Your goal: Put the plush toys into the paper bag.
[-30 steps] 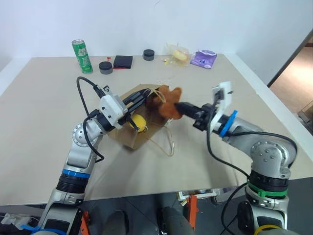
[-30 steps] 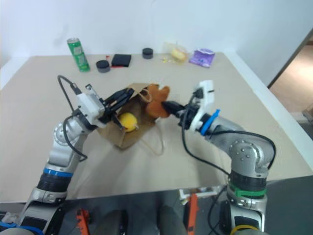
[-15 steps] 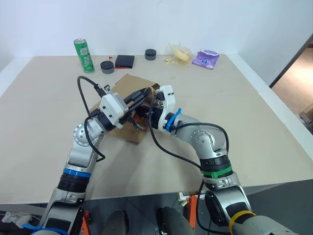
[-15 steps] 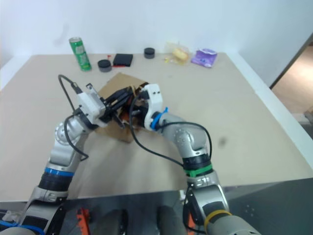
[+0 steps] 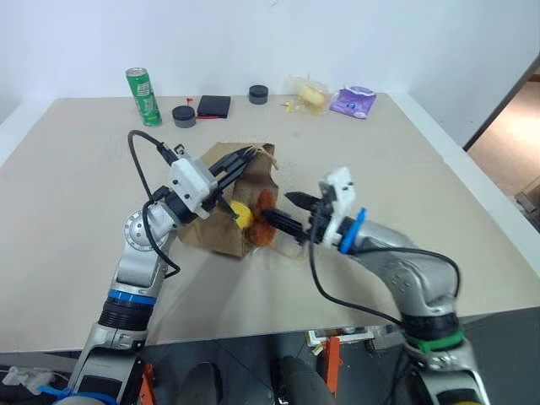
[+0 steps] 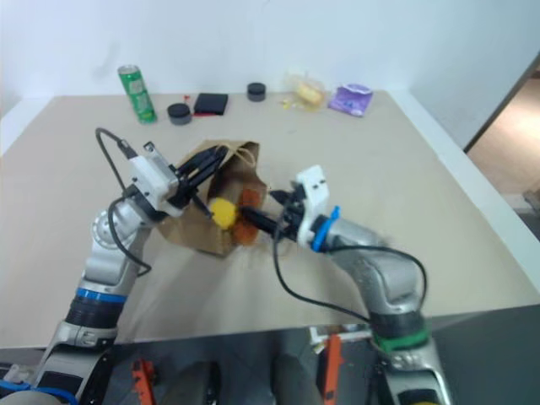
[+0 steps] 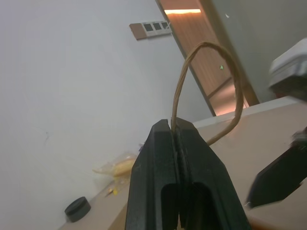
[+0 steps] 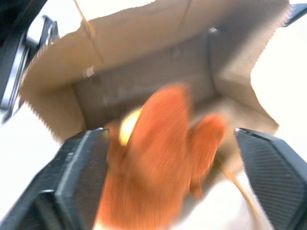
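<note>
The brown paper bag point(image 5: 211, 224) lies on its side on the table, mouth toward my right arm. My left gripper point(image 5: 250, 157) is shut on one tan cord handle point(image 7: 231, 72) and holds the top edge of the mouth up. The yellow-and-white plush point(image 5: 241, 213) sits just inside the mouth. The reddish-brown bear plush point(image 5: 263, 226) lies at the mouth beside it, partly inside point(image 8: 158, 158). My right gripper point(image 5: 283, 212) is open right behind the bear, its fingers point(image 8: 79, 177) spread wide on either side of it.
Along the table's back edge stand a green can point(image 5: 142, 96), two black round tins point(image 5: 183, 116), a black wallet point(image 5: 213, 105), a clear packet with yellow contents point(image 5: 308, 93) and a purple pouch point(image 5: 352, 101). A loose cord handle point(image 5: 291, 253) trails on the table in front of the bag.
My right gripper carried the bear into the bag's mouth, let go of it and drew back a little, fingers now spread. The left gripper kept its hold on the handle.
</note>
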`<state>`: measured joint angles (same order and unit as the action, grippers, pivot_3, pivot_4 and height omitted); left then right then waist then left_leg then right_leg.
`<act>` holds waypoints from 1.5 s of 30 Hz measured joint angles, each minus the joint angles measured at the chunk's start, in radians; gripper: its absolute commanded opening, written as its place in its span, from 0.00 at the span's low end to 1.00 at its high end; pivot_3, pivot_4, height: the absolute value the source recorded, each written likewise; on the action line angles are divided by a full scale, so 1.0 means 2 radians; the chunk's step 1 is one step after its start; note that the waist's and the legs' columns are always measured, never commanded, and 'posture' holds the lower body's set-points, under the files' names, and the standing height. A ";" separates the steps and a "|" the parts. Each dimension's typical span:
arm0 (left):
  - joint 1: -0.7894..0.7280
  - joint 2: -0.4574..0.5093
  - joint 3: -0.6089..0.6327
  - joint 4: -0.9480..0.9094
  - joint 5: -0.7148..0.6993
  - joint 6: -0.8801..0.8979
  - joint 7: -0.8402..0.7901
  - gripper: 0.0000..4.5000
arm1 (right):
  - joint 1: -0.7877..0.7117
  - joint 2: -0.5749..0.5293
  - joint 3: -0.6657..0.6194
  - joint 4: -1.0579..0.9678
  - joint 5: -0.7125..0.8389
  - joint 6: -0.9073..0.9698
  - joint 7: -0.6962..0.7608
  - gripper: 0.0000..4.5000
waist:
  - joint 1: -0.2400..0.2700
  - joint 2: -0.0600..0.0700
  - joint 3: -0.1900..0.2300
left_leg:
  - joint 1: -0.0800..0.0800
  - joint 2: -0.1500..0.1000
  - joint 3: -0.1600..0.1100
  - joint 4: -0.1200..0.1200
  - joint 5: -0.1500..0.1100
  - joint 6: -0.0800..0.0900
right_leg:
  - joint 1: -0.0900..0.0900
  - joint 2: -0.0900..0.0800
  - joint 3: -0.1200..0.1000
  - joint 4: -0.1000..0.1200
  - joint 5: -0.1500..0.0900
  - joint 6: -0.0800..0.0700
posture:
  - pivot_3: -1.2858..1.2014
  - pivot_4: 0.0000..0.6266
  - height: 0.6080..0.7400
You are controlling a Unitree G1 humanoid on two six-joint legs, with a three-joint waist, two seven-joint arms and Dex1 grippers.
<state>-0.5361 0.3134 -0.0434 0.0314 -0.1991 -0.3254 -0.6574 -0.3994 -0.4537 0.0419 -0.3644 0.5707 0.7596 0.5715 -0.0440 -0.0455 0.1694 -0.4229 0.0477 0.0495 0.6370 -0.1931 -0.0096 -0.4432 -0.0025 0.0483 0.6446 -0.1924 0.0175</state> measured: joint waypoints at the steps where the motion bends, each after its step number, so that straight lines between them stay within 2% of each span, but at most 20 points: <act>1: 0.000 0.000 0.001 0.000 -0.001 0.000 0.000 0.00 | 0.027 -0.038 0.005 -0.021 -0.011 -0.010 0.019 0.99 | 0.001 0.000 0.000 | 0.000 0.000 0.000 0.000 0.000 0.000 | 0.000 0.000 0.000 0.000 0.000 0.000 | 0.52 0.24 1.00; 3: -0.001 0.002 0.006 0.002 -0.002 0.000 0.000 0.00 | 0.059 -0.075 0.016 -0.036 -0.032 -0.022 0.041 0.99 | 0.000 0.000 0.000 | 0.000 0.000 0.000 0.000 0.000 0.000 | 0.000 0.000 0.000 0.000 -0.001 0.000 | 0.52 0.24 1.00; 5: -0.001 0.000 0.006 0.003 -0.002 0.000 -0.001 0.00 | 0.082 -0.088 0.035 -0.043 -0.049 -0.034 0.052 0.99 | -0.002 0.000 0.000 | 0.001 0.000 0.001 0.000 0.000 0.000 | 0.000 0.000 0.001 0.000 0.000 0.000 | 0.52 0.24 1.00; 7: -0.002 -0.002 0.005 0.007 -0.002 0.000 -0.003 0.00 | 0.088 -0.097 0.071 -0.039 -0.097 -0.070 0.051 0.99 | -0.002 0.000 0.000 | 0.001 0.000 0.000 0.000 0.000 0.000 | 0.000 0.000 0.001 0.000 0.000 0.000 | 0.52 0.24 1.00; 10: -0.003 -0.002 0.005 0.013 -0.003 0.000 -0.004 0.00 | 0.089 -0.089 0.101 -0.006 -0.151 -0.113 0.042 0.99 | -0.001 0.000 0.000 | 0.001 0.000 0.000 0.000 0.001 -0.001 | 0.001 0.001 0.000 0.000 -0.001 -0.002 | 0.52 0.24 1.00; 12: -0.003 -0.002 0.005 0.016 -0.003 0.000 -0.006 0.00 | 0.089 -0.077 0.101 0.007 -0.159 -0.123 0.039 0.99 | -0.001 -0.001 0.000 | 0.001 0.000 0.000 0.000 0.001 -0.001 | 0.001 0.001 0.001 0.000 -0.001 -0.002 | 0.52 0.24 1.00; 16: -0.008 -0.002 0.005 0.018 -0.003 -0.002 -0.012 0.00 | 0.088 -0.037 0.061 0.003 -0.113 -0.110 0.038 0.99 | 0.000 -0.001 0.000 | 0.001 0.000 0.000 0.000 0.001 -0.001 | 0.001 0.000 0.001 0.000 0.001 0.000 | 0.52 0.24 1.00; 19: -0.008 -0.001 0.005 0.018 -0.003 -0.002 -0.014 0.00 | 0.068 -0.010 -0.040 -0.018 -0.011 -0.065 0.020 0.99 | 0.001 -0.001 0.000 | 0.000 -0.001 0.000 0.000 0.001 -0.001 | 0.001 0.000 0.001 0.000 0.001 0.001 | 0.52 0.24 1.00; 22: -0.008 0.001 0.005 0.018 -0.003 -0.002 -0.017 0.00 | 0.035 -0.004 -0.085 -0.016 0.026 -0.028 -0.013 0.99 | 0.000 -0.001 0.000 | 0.001 0.000 0.000 0.000 0.001 -0.001 | 0.001 0.000 0.001 0.000 0.001 0.000 | 0.52 0.24 1.00; 25: -0.008 0.001 0.005 0.018 -0.003 -0.003 -0.020 0.00 | 0.003 0.001 -0.076 0.020 0.008 0.006 -0.057 0.99 | 0.000 -0.001 0.000 | 0.001 0.000 0.000 0.000 0.001 -0.001 | 0.001 0.001 0.001 0.000 0.000 -0.001 | 0.52 0.24 1.00; 30: -0.009 -0.002 0.004 0.019 -0.003 -0.006 -0.024 0.00 | -0.007 0.043 -0.009 0.093 -0.029 0.023 -0.076 0.99 | 0.000 0.000 0.000 | 0.000 0.000 0.000 0.000 0.001 -0.001 | 0.000 0.001 0.001 0.000 0.000 -0.001 | 0.52 0.24 1.00; 33: -0.009 -0.002 0.004 0.019 -0.003 -0.007 -0.024 0.00 | -0.020 0.056 0.006 0.122 -0.045 0.030 -0.082 0.84 | 0.000 0.000 0.000 | 0.001 0.000 0.000 0.000 0.000 -0.001 | 0.000 0.001 0.001 0.000 0.001 0.000 | 0.52 0.24 1.00; 35: -0.009 -0.002 0.004 0.019 -0.003 -0.007 -0.024 0.00 | -0.025 0.060 0.009 0.126 -0.053 0.030 -0.082 0.60 | -0.001 0.000 0.000 | 0.001 0.000 0.000 0.000 0.000 -0.001 | 0.001 0.001 0.001 0.000 0.001 0.000 | 0.52 0.24 1.00; 38: -0.009 -0.002 0.004 0.019 -0.003 -0.007 -0.024 0.00 | -0.027 0.060 0.007 0.126 -0.058 0.029 -0.082 0.43 | -0.001 -0.001 0.000 | 0.002 0.000 0.000 0.000 0.001 0.000 | 0.001 0.001 0.001 0.000 0.001 0.000 | 0.52 0.24 1.00; 39: -0.009 -0.002 0.004 0.019 -0.003 -0.007 -0.024 0.00 | -0.027 0.060 0.006 0.126 -0.058 0.029 -0.081 0.43 | -0.001 -0.001 0.000 | 0.002 0.000 0.000 0.000 0.001 0.000 | 0.001 0.001 0.001 0.000 0.001 0.000 | 0.52 0.24 1.00; 40: -0.009 -0.003 0.004 0.019 -0.003 -0.007 -0.024 0.00 | -0.026 0.060 0.004 0.125 -0.058 0.029 -0.079 0.27 | -0.001 -0.001 0.000 | 0.002 0.001 0.000 0.000 0.001 0.000 | 0.001 0.001 0.001 0.000 0.001 -0.001 | 0.52 0.24 1.00; 41: -0.009 -0.003 0.004 0.019 -0.003 -0.007 -0.024 0.00 | -0.026 0.060 0.004 0.124 -0.058 0.030 -0.079 0.26 | -0.001 -0.001 0.000 | 0.002 0.001 0.000 0.000 0.001 0.000 | 0.001 0.001 0.001 0.000 0.001 -0.001 | 0.52 0.24 1.00; 43: -0.009 -0.003 0.004 0.019 -0.003 -0.007 -0.024 0.00 | -0.022 0.059 -0.003 0.118 -0.057 0.030 -0.071 0.08 | -0.001 -0.001 0.000 | 0.002 0.001 0.000 0.000 0.001 0.000 | 0.001 0.002 0.001 0.000 0.001 -0.001 | 0.52 0.24 1.00; 44: -0.009 -0.003 0.004 0.019 -0.003 -0.007 -0.024 0.00 | -0.020 0.059 -0.006 0.116 -0.053 0.030 -0.068 0.03 | -0.001 -0.001 0.000 | 0.002 0.001 0.000 0.000 0.001 0.000 | 0.001 0.002 0.001 0.000 0.001 0.000 | 0.52 0.24 1.00; 45: -0.009 -0.003 0.004 0.019 -0.003 -0.007 -0.024 0.00 | -0.019 0.062 -0.010 0.115 -0.048 0.030 -0.066 0.01 | -0.001 -0.001 0.000 | 0.002 0.001 0.001 0.000 0.001 0.000 | 0.001 0.002 0.001 0.000 0.001 0.000 | 0.52 0.24 1.00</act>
<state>-0.5536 0.3067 -0.0358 0.0696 -0.2047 -0.3393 -0.7049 -0.4382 -0.3304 0.0227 -0.1347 0.4742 0.8193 0.4393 -0.0461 -0.0466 0.1693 -0.4185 0.0494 0.0505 0.6379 -0.1916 -0.0103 -0.4410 0.0010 0.0511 0.6455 -0.1898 0.0165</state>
